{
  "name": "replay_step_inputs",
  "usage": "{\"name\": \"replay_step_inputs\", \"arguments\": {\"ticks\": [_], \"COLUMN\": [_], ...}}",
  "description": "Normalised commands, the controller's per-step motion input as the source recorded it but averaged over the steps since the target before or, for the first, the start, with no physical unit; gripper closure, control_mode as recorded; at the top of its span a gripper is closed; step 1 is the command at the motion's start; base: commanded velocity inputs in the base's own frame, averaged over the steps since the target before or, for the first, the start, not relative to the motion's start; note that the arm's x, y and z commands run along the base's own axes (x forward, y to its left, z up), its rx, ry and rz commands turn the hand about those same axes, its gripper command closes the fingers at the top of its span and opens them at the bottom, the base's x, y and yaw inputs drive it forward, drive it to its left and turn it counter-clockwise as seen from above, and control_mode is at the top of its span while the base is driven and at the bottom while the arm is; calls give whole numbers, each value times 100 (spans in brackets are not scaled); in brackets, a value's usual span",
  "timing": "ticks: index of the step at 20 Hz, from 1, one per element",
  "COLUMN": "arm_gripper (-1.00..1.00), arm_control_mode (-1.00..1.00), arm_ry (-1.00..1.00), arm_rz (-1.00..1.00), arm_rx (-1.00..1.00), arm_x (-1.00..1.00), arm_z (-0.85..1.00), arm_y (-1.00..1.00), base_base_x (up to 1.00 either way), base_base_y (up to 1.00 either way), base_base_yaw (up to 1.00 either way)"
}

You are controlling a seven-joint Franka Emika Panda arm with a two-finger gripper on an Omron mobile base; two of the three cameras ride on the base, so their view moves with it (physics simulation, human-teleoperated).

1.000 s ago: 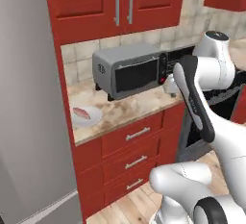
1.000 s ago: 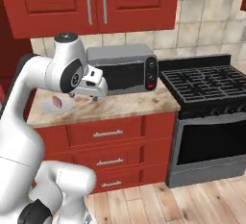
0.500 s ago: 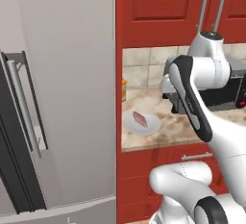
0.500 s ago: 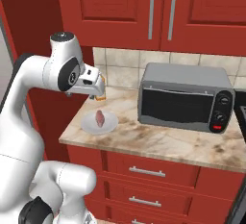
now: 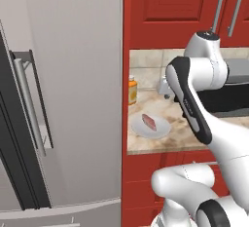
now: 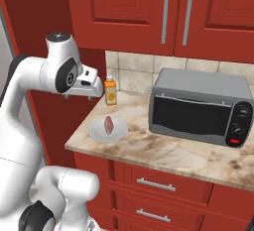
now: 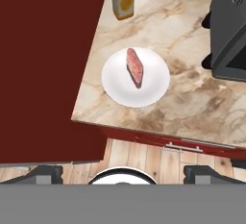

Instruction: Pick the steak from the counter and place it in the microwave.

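Steak (image 7: 135, 67) lies on plate (image 7: 136, 78), long axis toward the worktop (image 7: 192, 98) front edge; bare stone between plate and microwave (image 6: 198, 107); hand (image 7: 123, 172) spread apart, high above.

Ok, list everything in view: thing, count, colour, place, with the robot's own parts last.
small flat slab of raw steak: one, pinkish-red, lying on the plate.
round plate: one, white, on the counter near its left end.
beige marbled stone counter: one, over red drawers.
dark grey box microwave: one, door shut, on the counter right of the plate.
orange bottle: one, by the tiled wall behind the plate.
red upper cabinets: silver bar handles, above the counter.
grey fridge: one, left of the counter.
claw: one, white, open, above the plate, holding nothing.
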Motion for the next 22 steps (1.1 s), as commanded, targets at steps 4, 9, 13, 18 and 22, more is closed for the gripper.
{"name": "replay_step_inputs", "arguments": {"ticks": [4, 9, 13, 18, 22], "arm_gripper": [-100, -100, -100, -100, -100], "arm_control_mode": [100, 100, -100, -100, -100], "arm_ry": [0, 0, 0, 5, 1], "arm_rz": [0, 0, 1, 3, 4], "arm_rx": [0, 0, -2, 0, 0], "arm_x": [0, 0, 24, 82, 97], "arm_z": [0, 0, -37, -79, -98], "arm_y": [0, 0, -1, -16, -14], "base_base_x": [13, 59, 10, 0, 0], "base_base_y": [0, 0, 0, 0, 0], "base_base_yaw": [0, 0, 0, 0, 0]}}
